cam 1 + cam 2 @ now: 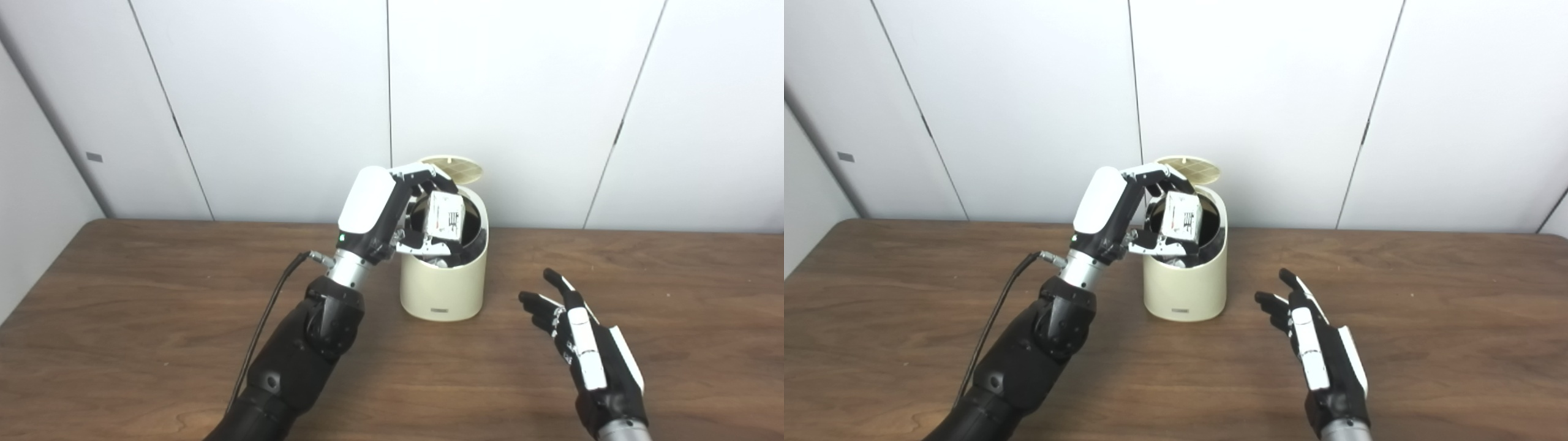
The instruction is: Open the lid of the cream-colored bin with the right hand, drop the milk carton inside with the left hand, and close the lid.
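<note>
Left hand (pixel 398 211) holds the milk carton (pixel 445 215) over the open cream-colored bin (pixel 444 285).
It should release only once the carton clears the rim; the right hand (pixel 582 343) waits empty, fingers spread, above the counter (pixel 122 318).

The cream-colored bin (pixel 444 288) is stood upright near the table's (pixel 122 318) far edge, its round lid (pixel 452 169) raised behind the opening. The white milk carton (pixel 446 215), printed in black, is held tilted over the bin's dark mouth.
</note>
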Robot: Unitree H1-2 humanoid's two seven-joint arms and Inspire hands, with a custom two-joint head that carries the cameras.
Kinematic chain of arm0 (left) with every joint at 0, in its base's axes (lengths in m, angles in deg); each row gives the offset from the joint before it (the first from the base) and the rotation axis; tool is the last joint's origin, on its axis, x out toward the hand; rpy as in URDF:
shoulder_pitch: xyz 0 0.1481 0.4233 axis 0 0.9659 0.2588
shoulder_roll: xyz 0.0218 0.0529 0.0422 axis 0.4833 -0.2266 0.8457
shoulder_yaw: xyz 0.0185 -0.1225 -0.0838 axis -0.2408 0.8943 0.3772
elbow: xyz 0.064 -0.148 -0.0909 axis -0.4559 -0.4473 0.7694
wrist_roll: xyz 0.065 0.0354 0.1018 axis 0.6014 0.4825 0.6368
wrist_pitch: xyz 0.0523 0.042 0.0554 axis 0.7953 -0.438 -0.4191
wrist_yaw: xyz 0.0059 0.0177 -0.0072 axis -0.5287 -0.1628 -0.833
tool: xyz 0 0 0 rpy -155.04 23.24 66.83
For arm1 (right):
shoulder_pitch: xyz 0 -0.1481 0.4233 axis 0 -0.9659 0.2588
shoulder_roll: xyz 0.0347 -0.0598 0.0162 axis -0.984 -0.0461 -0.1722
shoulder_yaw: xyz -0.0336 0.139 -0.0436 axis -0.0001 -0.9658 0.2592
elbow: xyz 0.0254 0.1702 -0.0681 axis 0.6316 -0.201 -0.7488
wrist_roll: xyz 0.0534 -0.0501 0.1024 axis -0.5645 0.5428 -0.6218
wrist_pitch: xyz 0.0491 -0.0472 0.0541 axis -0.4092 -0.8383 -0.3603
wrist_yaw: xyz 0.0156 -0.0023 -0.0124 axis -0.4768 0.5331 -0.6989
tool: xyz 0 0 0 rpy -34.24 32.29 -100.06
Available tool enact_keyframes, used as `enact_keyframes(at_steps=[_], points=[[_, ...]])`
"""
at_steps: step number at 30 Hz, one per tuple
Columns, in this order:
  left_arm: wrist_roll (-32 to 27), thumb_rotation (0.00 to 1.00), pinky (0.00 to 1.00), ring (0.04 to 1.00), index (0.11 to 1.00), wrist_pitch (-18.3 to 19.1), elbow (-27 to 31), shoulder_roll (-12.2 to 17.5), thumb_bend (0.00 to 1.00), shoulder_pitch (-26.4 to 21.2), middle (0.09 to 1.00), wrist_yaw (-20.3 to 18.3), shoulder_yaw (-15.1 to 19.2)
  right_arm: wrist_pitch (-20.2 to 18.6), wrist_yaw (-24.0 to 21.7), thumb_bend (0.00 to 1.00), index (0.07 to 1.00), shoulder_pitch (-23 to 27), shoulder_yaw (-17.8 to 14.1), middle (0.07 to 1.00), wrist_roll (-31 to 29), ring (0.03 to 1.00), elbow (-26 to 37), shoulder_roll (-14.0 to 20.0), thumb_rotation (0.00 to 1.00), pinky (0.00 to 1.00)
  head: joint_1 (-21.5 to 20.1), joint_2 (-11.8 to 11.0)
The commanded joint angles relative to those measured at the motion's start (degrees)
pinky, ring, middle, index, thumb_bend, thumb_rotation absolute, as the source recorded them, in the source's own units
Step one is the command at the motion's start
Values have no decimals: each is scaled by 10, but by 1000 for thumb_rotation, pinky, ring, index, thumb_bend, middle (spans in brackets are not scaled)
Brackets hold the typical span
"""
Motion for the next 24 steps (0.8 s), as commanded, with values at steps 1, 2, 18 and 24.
enact_keyframes(at_steps=[1,2,18,24], points=[[-1,126,520,570,583,-13,21,-1,1000,-27,605,7,8,20,-6,418,903,16,0,763,-4,818,15,1,979,833,0,1],[0,127,519,570,584,-13,21,-1,1000,-27,605,7,8,21,-6,418,902,17,-1,761,-6,815,14,1,979,832,0,1],[9,93,558,641,627,-10,34,-1,1000,-23,660,-6,10,15,-7,446,889,17,-3,760,-3,820,21,2,987,823,2,8],[-18,27,477,530,557,-31,29,0,955,-21,575,13,5,12,-7,444,887,17,-6,760,-2,830,20,4,991,830,2,10]])
